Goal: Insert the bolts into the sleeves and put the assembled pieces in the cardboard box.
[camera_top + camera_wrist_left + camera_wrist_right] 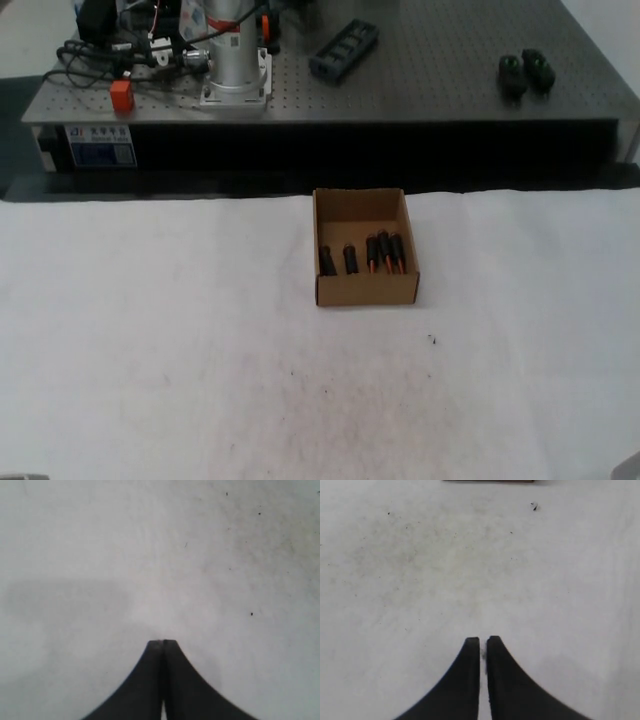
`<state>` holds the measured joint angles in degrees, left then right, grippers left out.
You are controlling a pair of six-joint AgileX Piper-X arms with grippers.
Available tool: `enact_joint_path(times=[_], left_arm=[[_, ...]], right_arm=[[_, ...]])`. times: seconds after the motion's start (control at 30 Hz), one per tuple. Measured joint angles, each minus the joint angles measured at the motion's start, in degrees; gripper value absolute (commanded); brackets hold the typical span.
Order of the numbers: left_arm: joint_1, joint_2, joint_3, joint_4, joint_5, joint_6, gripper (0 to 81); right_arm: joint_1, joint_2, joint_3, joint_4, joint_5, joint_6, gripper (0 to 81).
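Now seems to be the very end of the job. Can count five finished pieces inside the cardboard box, each one a dark bolt pushed into its sleeve, some with a bit of orange showing. Lying flat on the box floor, side by side, all pointing the same way: two a little apart on one side, three close together on the other. Stands open at the top, out in the middle of the white table.

Left pincer: pressed tight together, holding nothing, over plain white table. Right pincer: as good as together too, with only a thin slit between, holding nothing, over the white table with the edge of the box a little way ahead.

Probably nothing more to push together or to drop in. So next most likely calls for staying back from the box and not bumping it, so as to keep the pieces inside. Maybe one last look for any bolt left behind.
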<state>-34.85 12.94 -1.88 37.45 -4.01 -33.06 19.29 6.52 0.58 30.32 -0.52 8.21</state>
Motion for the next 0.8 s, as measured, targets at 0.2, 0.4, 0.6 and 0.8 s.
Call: enact_joint_path(times=[0.2,0.4,0.6,0.8], left_arm=[[0.0,0.0,2.1,-0.1,0.2,0.2,0.7],[0.0,0.0,2.1,-0.1,0.2,0.2,0.7],[0.0,0.0,2.1,-0.1,0.4,0.2,0.7],[0.0,0.0,2.1,-0.1,0.4,0.2,0.7]], right_arm=[[0.0,0.0,0.0,0.2,0.0,0.0,4.2],[0.0,0.0,0.0,0.3,0.0,0.0,4.2],[0.0,0.0,0.0,0.3,0.0,0.0,4.2],[0.0,0.0,0.0,0.3,0.0,0.0,4.2]])
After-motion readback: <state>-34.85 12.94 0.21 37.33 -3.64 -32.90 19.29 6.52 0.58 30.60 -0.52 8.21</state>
